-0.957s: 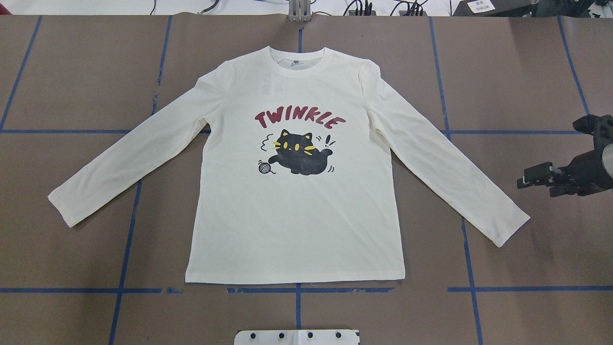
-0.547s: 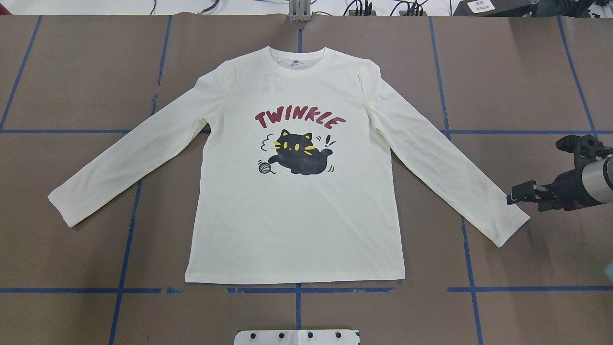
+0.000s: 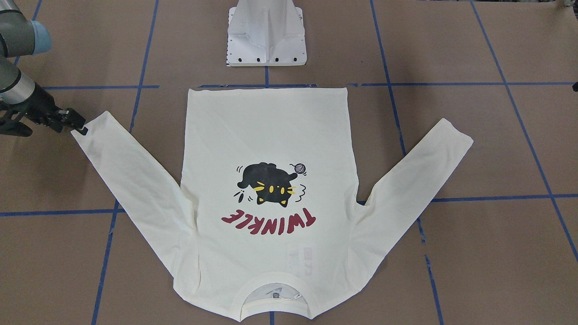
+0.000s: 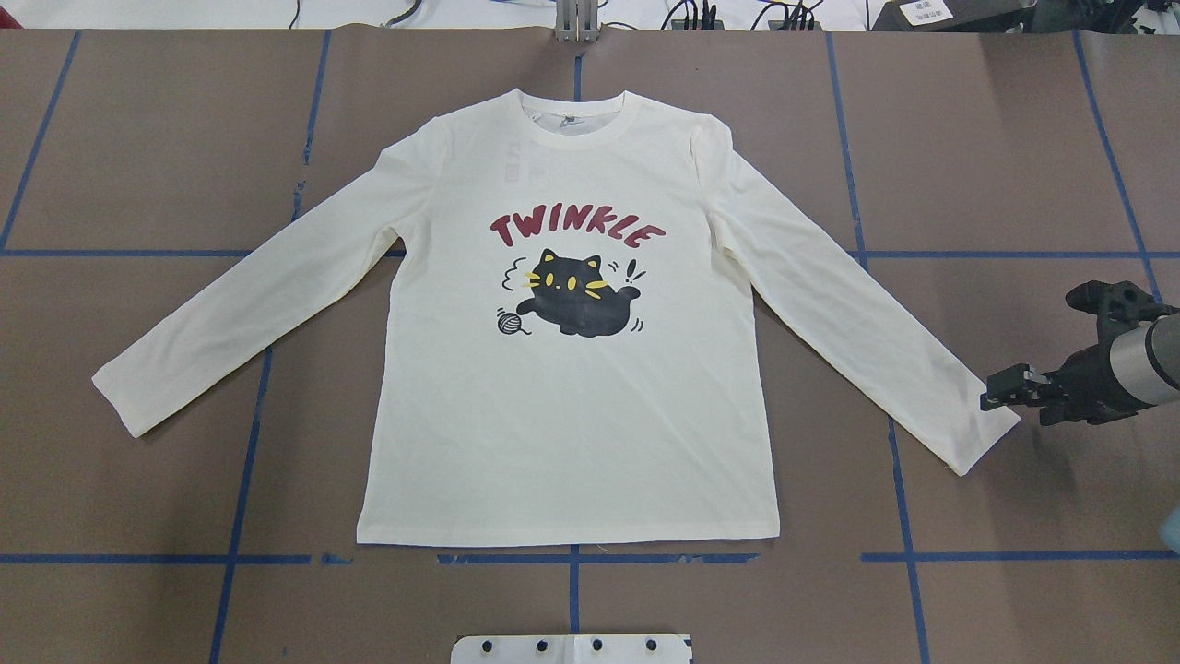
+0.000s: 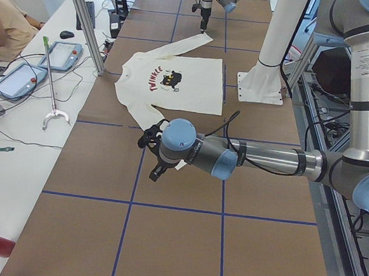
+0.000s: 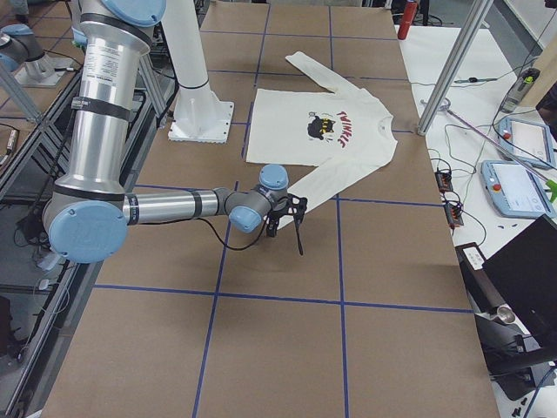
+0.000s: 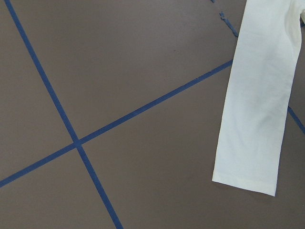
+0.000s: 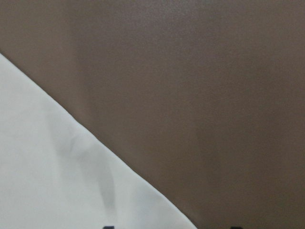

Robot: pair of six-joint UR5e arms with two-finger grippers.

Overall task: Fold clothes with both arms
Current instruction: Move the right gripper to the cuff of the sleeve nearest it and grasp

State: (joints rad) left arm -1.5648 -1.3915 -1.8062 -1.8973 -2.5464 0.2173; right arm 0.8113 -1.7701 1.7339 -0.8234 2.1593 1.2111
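Fingertips [image 4: 1003, 381] spread apart, the black two-finger right gripper [image 4: 991, 394] is hovering low at the cuff [image 4: 973, 433] of the cream long-sleeved T-shirt [image 4: 572, 424]; contact with the cloth cannot be made out. Its silver-grey tubular right arm [image 4: 1148, 355] is reaching in from beyond that sleeve. The shirt is lying flat and face up, black cat and red "TWINKLE" print [image 4: 576, 231] showing, both sleeves angling outward from the body. Near the opposite cuff [image 7: 248, 162], the left gripper [image 5: 151, 151] is hanging above the brown table covering [image 4: 138, 138] crossed by blue tape lines [image 4: 129, 253]; whether its fingers are apart or together cannot be told. A white pedestal base [image 3: 266, 36] is standing just past the shirt's hem.
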